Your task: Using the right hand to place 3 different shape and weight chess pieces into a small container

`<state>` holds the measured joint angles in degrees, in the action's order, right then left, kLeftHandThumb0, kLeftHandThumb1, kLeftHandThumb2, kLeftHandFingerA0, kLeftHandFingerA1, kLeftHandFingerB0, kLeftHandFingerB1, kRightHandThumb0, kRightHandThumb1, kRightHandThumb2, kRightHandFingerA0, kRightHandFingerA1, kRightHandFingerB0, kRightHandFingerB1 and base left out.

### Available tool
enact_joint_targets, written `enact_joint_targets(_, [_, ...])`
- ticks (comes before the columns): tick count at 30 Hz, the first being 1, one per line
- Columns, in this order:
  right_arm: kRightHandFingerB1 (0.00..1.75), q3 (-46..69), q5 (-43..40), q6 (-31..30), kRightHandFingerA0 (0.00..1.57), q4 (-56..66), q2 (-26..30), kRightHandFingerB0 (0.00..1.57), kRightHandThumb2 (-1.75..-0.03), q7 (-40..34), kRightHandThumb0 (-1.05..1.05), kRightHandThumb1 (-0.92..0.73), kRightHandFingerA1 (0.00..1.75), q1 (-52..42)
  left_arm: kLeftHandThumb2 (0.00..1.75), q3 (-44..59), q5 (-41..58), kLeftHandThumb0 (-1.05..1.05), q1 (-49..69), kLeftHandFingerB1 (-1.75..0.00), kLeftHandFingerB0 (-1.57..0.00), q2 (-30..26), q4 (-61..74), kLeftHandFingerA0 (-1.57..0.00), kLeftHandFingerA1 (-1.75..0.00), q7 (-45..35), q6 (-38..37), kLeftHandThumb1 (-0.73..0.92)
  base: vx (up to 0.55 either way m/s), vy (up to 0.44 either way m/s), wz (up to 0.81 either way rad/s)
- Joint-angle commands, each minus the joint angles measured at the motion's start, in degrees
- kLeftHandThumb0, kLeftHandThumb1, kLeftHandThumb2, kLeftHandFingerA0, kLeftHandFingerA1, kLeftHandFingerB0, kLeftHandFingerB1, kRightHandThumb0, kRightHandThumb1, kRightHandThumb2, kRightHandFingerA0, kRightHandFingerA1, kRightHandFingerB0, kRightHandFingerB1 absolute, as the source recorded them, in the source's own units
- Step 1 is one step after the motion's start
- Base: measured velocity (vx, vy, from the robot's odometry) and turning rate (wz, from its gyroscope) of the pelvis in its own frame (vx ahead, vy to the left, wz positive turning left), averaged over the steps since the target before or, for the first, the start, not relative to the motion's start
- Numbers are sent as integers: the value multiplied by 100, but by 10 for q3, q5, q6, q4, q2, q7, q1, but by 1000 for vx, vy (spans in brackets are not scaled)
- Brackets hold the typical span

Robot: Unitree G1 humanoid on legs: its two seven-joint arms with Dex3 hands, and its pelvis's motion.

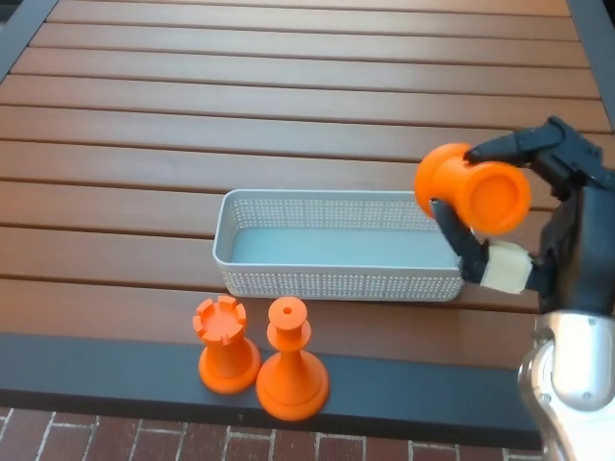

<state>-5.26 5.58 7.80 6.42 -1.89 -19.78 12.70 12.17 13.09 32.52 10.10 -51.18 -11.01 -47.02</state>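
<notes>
Gripping orange chess piece (473,195), right hand (538,216), above white basket (336,279)

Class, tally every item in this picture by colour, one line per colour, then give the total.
Orange: 3 (rook, pawn, held piece)
White: 1 (basket)
Black: 1 (right hand)
Total: 5

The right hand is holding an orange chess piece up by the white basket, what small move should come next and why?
Probably carry the right hand a little toward the robot's left, then lower. The orange chess piece, held sideways, hangs over the right end of the white mesh basket, near its rim; the basket looks empty, so centring first should keep the piece from clipping the wall.
</notes>
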Motion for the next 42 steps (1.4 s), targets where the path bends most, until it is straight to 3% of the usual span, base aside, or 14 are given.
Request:
enact_joint_targets(1, [150, 14, 27, -71, 156, -17, 43, 157, -123, 49, -51, -39, 149, 55, 165, 3, -2, -15, -1, -145, -119, -8, -12, -135, -153, -9, 8, 22, 0, 0, 0])
enact_joint_targets(3, [150, 14, 27, -77, 156, -17, 45, 157, -123, 52, -51, -39, 149, 58, 165, 3, -4, -15, -2, -145, -119, -9, -15, -135, -153, -8, 6, 22, 0, 0, 0])
enact_joint_targets(4, [162, 10, 37, -91, 127, -12, 56, 117, -146, 61, -77, -43, 162, 62, 165, 3, -6, -11, 4, -146, -115, -6, -9, -129, -156, -3, 6, 25, 0, 0, 0])
enact_joint_targets(8, [162, 4, 53, -116, 127, -2, 72, 117, -146, 75, -77, -43, 162, 69, 165, 1, -10, -11, 15, -146, -115, -2, 4, -129, -156, 6, 9, 25, 0, 0, 0])
enact_joint_targets(9, [139, 0, 65, -164, 133, 27, 79, 114, -132, 87, -52, -48, 148, 71, 166, 0, -5, -7, 24, -148, -114, -1, 17, -130, -158, 1, 18, 25, 0, 0, 0])
enact_joint_targets(11, [139, -2, 70, -188, 133, 42, 82, 114, -132, 93, -52, -48, 148, 72, 166, 0, -3, -7, 29, -148, -114, -1, 24, -130, -158, 0, 22, 25, 0, 0, 0])
enact_joint_targets(12, [166, -2, 69, -188, 110, 43, 83, 91, -144, 95, -39, -45, 175, 71, 165, 0, -4, -9, 27, -147, -117, -2, 22, -132, -153, 0, 23, 19, 0, 0, 0])
enact_joint_targets(13, [166, -3, 68, -190, 110, 46, 84, 91, -144, 98, -39, -45, 175, 70, 165, 0, -5, -9, 25, -147, -117, -4, 20, -132, -153, 0, 24, 19, 0, 0, 0])
enact_joint_targets(14, [164, -8, 68, -200, 92, 44, 87, 79, -130, 107, -25, -44, 175, 67, 162, 1, -4, -13, 22, -145, -116, -6, 15, -131, -154, -3, 24, 24, 0, 0, 0])
enact_joint_targets(23, [163, -26, 86, -228, 90, 5, 79, 77, -125, 109, -17, -48, 175, 79, 165, -6, -23, -12, 32, -146, -116, -10, 20, -133, -156, 8, 23, 25, 0, 0, 0])
enact_joint_targets(28, [161, -34, 100, -211, 88, -41, 77, 76, -125, 103, -18, -49, 175, 102, 161, 0, -28, -19, 17, -146, -119, -18, -7, -135, -154, 11, -8, 24, 0, 0, 0])
enact_joint_targets(33, [169, -36, 100, -179, 86, -106, 43, 70, -113, 75, -19, -54, 175, 112, 164, -2, -21, -12, 32, -145, -118, -8, 5, -132, -157, 9, 9, 23, 0, 0, 0])
enact_joint_targets(42, [166, -29, 110, -128, 87, -200, 21, 73, -117, 43, -22, -54, 175, 144, 167, 1, -19, -11, 33, -143, -117, -7, -9, -132, -154, 2, 0, 19, 0, 0, 0])
